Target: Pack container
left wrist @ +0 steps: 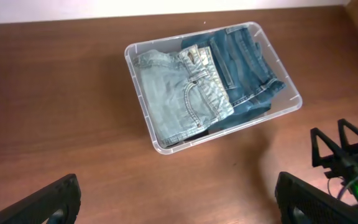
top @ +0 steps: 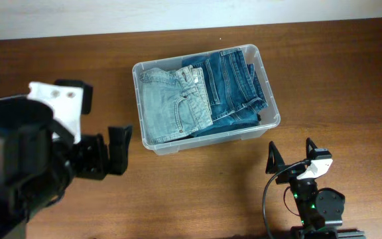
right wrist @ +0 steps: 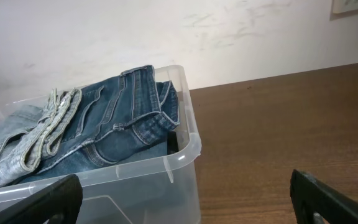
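**Left pincer & right pincer wide open, empty**

Overhead: box sits at centre of surface, near both pincers, touching neither.
Left wrist: light jeans beside dark jeans, folded inside box.
Right wrist: fingers far apart; dark jeans rise just above box.

desk: dark brown wood, grain run left to right | wall: off-white, scuffed, met along the desk's far edge | panel: pale, framed, mounted on the wall, cut off by the view | light: even, soft sheen seen on the wood
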Controlling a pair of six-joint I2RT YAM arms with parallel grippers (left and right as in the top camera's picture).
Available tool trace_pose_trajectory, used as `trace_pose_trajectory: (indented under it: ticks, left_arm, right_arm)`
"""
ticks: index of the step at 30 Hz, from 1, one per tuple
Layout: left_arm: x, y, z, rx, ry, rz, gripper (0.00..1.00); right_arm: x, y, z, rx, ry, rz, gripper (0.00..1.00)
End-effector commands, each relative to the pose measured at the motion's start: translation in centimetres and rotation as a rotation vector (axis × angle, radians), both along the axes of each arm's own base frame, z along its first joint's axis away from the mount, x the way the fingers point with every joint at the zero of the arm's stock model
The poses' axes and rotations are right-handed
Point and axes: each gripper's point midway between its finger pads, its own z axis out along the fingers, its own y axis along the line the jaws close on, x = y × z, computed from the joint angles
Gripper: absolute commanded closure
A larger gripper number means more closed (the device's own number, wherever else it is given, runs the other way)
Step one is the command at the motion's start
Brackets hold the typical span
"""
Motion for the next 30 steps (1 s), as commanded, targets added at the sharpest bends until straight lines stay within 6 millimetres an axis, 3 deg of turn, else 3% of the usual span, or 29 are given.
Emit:
trace_pose_trajectory:
  ticks: [1, 6, 10, 20, 26, 30]
  left_arm:
    - [-1.3, 0.3, 0.8, -0.033, -0.029, -0.004, 0.01]
    - [-2.6, 1.0, 1.7, -0.047, -0.073, 0.001, 0.01]
    - [-2.5, 0.9, 1.2, -0.01, -0.068, -0.027, 0.01]
    - [-2.9, 1.7, -3.1, 0.094, -0.112, -0.112, 0.01]
    - [-1.6, -0.8, -6.3, 0.15, -0.4, -0.354, 0.0]
    - [-0.4, -0.5, -8.9, 0.158, -0.521, -0.321, 0.0]
  right_arm:
    - [0.0, -0.3, -0.3, -0.01, 0.002, -0.014, 0.02]
    - [0.0, -0.3, -0.3, -0.01, 0.002, -0.014, 0.01]
    - [0.0, -0.3, -0.3, -0.01, 0.002, -0.014, 0.02]
    - [0.0, -0.3, -0.3, -0.01, 0.002, -0.014, 0.01]
    - [0.0, -0.3, -0.3, -0.01, 0.002, -0.014, 0.02]
    - [0.0, -0.3, -0.3, -0.01, 0.002, -0.014, 0.01]
